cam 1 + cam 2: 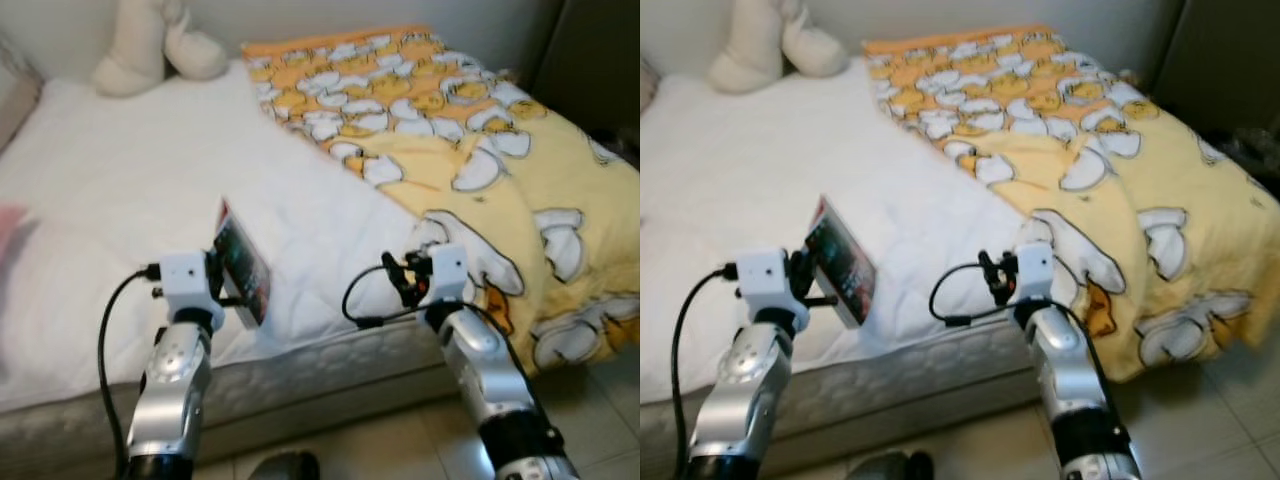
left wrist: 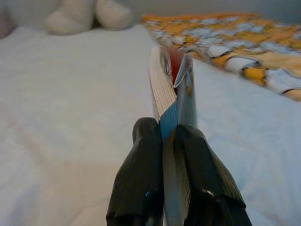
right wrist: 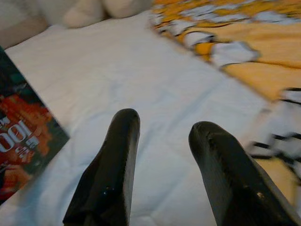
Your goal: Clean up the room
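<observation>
Evidently lifted to be tidied away, the book (image 1: 243,265) stands on edge above the bed's (image 1: 90,200) near left side, pinched in the left tool (image 2: 170,141), while the right tool (image 3: 164,141) hovers open, empty, beside the blanket (image 1: 480,130).

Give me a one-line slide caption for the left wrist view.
Left gripper shut on a book, held edge-on above the white bed, plush toy beyond.

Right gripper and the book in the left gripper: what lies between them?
Only bare white sheet, seen in the right wrist view between the right gripper and the book.
</observation>
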You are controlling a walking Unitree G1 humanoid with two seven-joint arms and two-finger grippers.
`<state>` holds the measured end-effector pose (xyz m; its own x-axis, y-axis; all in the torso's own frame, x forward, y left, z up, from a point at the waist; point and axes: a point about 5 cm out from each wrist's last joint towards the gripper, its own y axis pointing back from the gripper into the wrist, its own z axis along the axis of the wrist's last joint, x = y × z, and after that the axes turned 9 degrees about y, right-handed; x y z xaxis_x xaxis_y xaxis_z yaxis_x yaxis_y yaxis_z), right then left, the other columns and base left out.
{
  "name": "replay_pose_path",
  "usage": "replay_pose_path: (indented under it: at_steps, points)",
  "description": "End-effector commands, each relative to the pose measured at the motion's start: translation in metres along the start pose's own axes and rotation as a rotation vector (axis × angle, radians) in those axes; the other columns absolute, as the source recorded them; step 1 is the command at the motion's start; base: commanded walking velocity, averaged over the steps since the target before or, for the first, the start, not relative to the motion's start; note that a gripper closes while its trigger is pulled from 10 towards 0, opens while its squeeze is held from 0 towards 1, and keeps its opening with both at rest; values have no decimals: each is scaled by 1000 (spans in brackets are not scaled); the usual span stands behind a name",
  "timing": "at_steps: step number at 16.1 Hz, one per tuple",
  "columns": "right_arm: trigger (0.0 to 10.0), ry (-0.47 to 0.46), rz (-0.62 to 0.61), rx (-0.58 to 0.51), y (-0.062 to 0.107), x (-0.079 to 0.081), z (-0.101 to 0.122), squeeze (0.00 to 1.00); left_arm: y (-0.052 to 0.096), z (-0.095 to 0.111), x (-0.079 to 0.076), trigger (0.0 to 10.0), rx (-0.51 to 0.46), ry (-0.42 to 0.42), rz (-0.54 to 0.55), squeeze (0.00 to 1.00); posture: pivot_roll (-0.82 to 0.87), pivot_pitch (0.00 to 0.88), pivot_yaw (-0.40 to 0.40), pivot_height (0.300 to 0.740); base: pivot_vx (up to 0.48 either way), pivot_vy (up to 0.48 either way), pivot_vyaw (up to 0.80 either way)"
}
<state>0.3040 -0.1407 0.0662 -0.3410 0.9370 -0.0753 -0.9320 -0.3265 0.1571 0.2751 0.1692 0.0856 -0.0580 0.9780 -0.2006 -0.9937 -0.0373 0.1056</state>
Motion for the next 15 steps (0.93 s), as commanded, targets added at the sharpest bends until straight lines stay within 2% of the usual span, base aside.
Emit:
replay_pose_path:
  at_steps: [1, 7, 9, 11, 14, 15]
  points:
    - [10000, -8, 23, -24, -4, 2, 6, 0, 1, 0, 4, 10000, -3, -4, 20, 0, -93, 0, 132, 740, 0, 0, 406]
    - [10000, -29, 77, -11, -6, 5, 4, 0, -4, -2, -8, 10000, 4, 10, 35, 0, -92, 0, 124, 740, 0, 0, 0]
    - [10000, -34, 78, -17, -8, 5, 6, 0, -5, -2, -7, 10000, 11, 9, 39, 0, -94, 0, 129, 740, 0, 480, 0]
    - [10000, -36, 56, -17, -7, 1, 6, 0, -5, -5, 1, 10000, 26, 27, 82, 0, -100, 0, 123, 740, 0, 480, 0]
    - [10000, -19, 76, -12, -6, 0, 6, 12, -5, -9, -3, 10000, 34, 34, 90, 0, -106, 0, 111, 740, 0, 480, 0]
    - [10000, -17, 76, -12, -7, -2, 7, 16, -6, -7, -5, 10000, 11, 43, 92, 0, -105, 0, 106, 740, 0, 0, 0]
